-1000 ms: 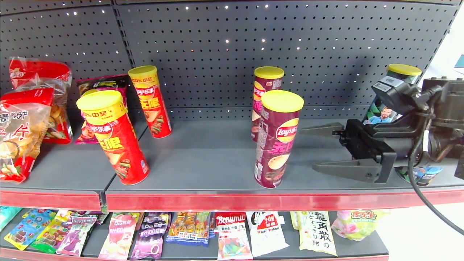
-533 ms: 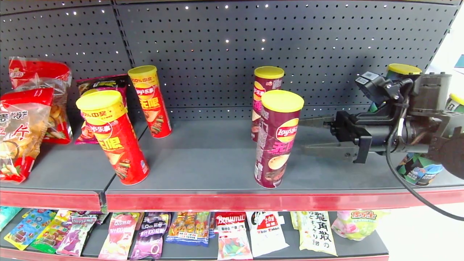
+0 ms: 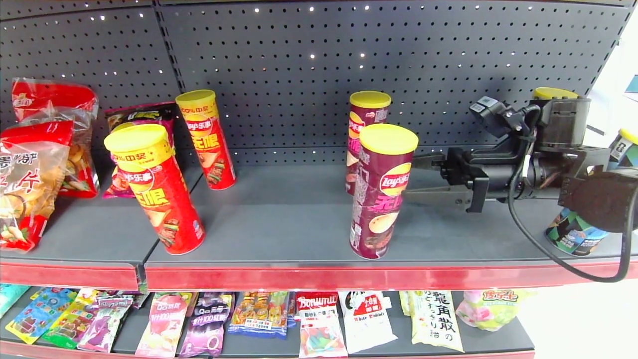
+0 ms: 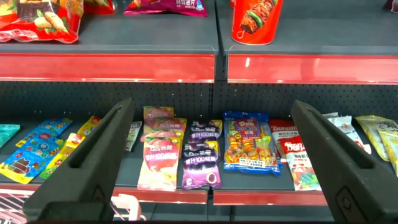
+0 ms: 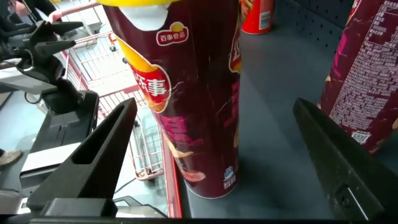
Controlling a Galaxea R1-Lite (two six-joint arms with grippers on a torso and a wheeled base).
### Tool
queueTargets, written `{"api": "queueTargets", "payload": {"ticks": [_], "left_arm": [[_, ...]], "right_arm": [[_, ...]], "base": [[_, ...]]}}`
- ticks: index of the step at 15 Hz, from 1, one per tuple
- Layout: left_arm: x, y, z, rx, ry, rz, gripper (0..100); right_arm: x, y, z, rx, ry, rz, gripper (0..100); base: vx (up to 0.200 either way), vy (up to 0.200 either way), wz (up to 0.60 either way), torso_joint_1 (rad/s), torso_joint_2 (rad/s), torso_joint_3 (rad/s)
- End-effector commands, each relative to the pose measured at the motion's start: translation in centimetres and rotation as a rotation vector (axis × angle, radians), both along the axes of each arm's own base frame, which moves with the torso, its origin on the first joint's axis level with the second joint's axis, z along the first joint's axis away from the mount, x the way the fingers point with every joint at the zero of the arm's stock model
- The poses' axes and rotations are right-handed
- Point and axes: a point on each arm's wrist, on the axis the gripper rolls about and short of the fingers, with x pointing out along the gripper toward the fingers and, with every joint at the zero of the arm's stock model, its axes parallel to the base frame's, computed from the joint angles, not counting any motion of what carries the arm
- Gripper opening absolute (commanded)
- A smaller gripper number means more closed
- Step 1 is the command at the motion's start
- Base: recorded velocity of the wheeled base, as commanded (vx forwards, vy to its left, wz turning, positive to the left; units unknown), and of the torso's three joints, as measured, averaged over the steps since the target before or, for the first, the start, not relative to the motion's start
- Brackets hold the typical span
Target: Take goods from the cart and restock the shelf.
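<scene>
Front purple chip can [image 3: 383, 192] stands upright near the front edge of the grey metal shelf [image 3: 279, 214], long axis vertical, yellow plastic lid up. It's a glossy printed cardboard cylinder, logo facing out. A second purple can [image 3: 365, 134] stands right behind it, same orientation. Right gripper [image 3: 416, 178] is level with the can's mid-height, coming in from the can's right with its fingers horizontal. Jaws are spread wide, tips just beside the can wall; contact not discernible. In the right wrist view the can [image 5: 186, 99] sits between the two dark wedge fingers [image 5: 93, 162], red wire cart [image 5: 124, 81] beyond. Left gripper [image 4: 211, 168] is spread with nothing in it, facing flat candy bags [image 4: 205, 155] on the lower shelf. Two red cans [image 3: 154, 189] stand further left, with crinkly snack bags [image 3: 30, 184] beyond. Perforated pegboard [image 3: 299, 60] backs the shelf.
</scene>
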Motion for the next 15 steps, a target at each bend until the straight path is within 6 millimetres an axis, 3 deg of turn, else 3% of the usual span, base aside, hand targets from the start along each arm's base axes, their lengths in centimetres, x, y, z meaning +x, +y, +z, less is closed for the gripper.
{"api": "queueTargets", "payload": {"ticks": [1, 15], "left_arm": [[0.0, 0.0, 0.0, 0.000, 0.000, 0.000, 100], [0.0, 0.0, 0.0, 0.000, 0.000, 0.001, 100]], "right_arm": [[0.2, 0.2, -0.2, -0.001, -0.001, 0.011, 100], [1.5, 2.2, 0.2, 0.007, -0.045, 0.074, 100]], "base": [[0.000, 0.000, 0.00, 0.000, 0.00, 0.000], [0.000, 0.000, 0.00, 0.000, 0.00, 0.000]]}}
